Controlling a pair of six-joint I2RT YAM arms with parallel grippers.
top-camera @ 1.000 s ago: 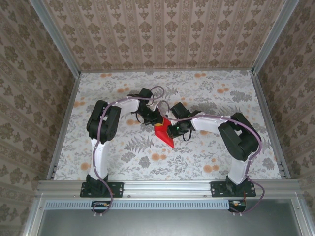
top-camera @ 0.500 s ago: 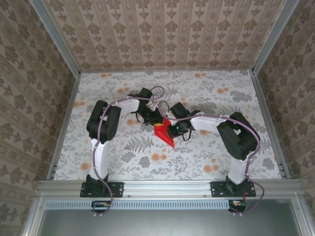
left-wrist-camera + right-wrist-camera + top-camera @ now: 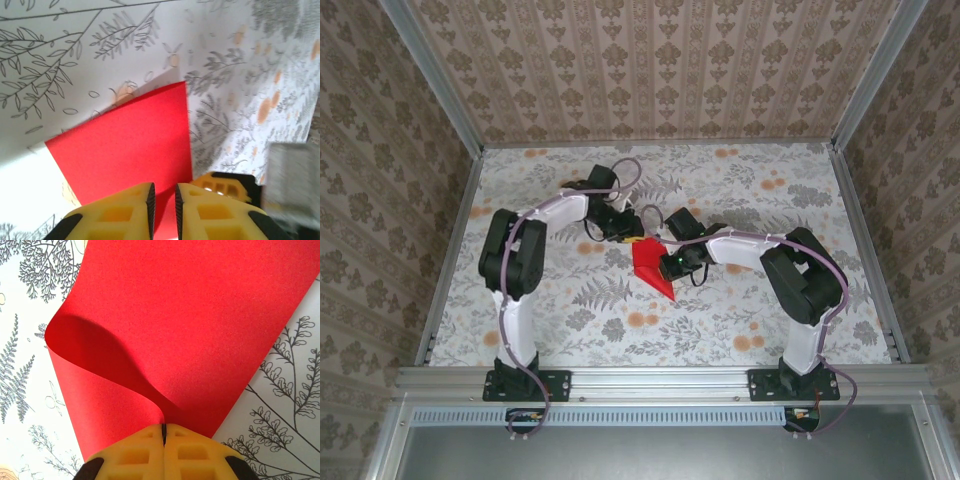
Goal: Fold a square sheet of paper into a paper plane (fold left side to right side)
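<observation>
Top external: red sheet [image 3: 650, 266] lies mid-table [image 3: 750, 320], between the two arms. It reads as a pointed wedge, tip toward the near edge. The left gripper [image 3: 626, 235] is at the sheet's far-left edge and the right gripper [image 3: 667, 262] is on its right side. Jaw state is too small to read here.

Left wrist: left gripper [image 3: 164, 192] points down at the red sheet [image 3: 125, 145]. Its yellow fingers [image 3: 125, 210] stand a narrow slit apart, and red shows through the slit. That reads as slightly open, nothing pinched, though the sheet runs in under the fingertips. The visible part of the sheet lies flat, one corner pointing away, with no crease on it. A second yellow-and-black claw sits just beside on the right, probably the other arm's.

Right wrist: right gripper [image 3: 163, 429] is clamped tight, pads meeting with no gap, on the red sheet [image 3: 190, 315]. A flap curls up and over from the left into the pinch. It makes a soft rounded loop with shadow under it, not a pressed fold.

Progress, my read: the left-to-right fold is underway but not finished. The flap is lifted and carried over. The edges are not yet laid together and no crease is flattened. Still to do: lay it down, align, press the crease. No nose or wing folds show, so nearly all of the plane is still ahead
</observation>
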